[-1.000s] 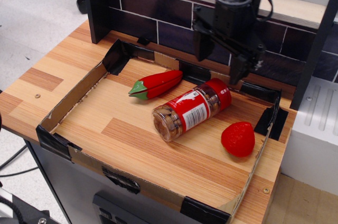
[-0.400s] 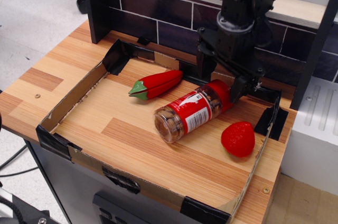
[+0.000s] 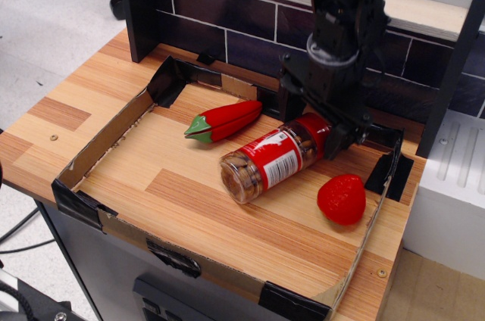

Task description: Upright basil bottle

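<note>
Toward the counter's back right corner, the basil bottle [image 3: 274,158] lies on its side, and the gripper [image 3: 312,126] straddles its red cap, jaws apart. Light, rigid, probably slick plastic: that cap end looks the best hold.

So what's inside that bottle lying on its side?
Brownish pieces show through the clear base end of the bottle. The red label hides the middle, and the pincer straddles the cap end.

basil bottle [image 3: 274,159] label print too small to read
</note>
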`<state>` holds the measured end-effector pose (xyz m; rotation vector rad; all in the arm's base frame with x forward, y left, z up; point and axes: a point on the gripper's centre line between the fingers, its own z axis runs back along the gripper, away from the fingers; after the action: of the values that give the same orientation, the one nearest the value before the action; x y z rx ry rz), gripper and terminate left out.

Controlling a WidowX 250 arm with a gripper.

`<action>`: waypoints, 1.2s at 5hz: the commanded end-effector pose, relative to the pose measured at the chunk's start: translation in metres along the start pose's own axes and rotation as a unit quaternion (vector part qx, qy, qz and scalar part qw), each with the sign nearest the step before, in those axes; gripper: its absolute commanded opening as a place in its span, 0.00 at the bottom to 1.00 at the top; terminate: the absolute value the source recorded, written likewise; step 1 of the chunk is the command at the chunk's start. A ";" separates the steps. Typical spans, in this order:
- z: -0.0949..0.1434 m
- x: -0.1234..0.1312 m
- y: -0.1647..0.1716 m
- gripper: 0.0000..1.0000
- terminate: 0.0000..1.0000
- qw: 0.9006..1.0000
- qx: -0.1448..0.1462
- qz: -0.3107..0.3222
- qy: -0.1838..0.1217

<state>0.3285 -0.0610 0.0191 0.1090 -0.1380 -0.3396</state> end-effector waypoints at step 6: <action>0.070 -0.005 0.023 0.00 0.00 0.996 0.001 0.030 -0.089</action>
<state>0.3206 -0.0422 0.0757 0.0742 -0.2665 -0.2849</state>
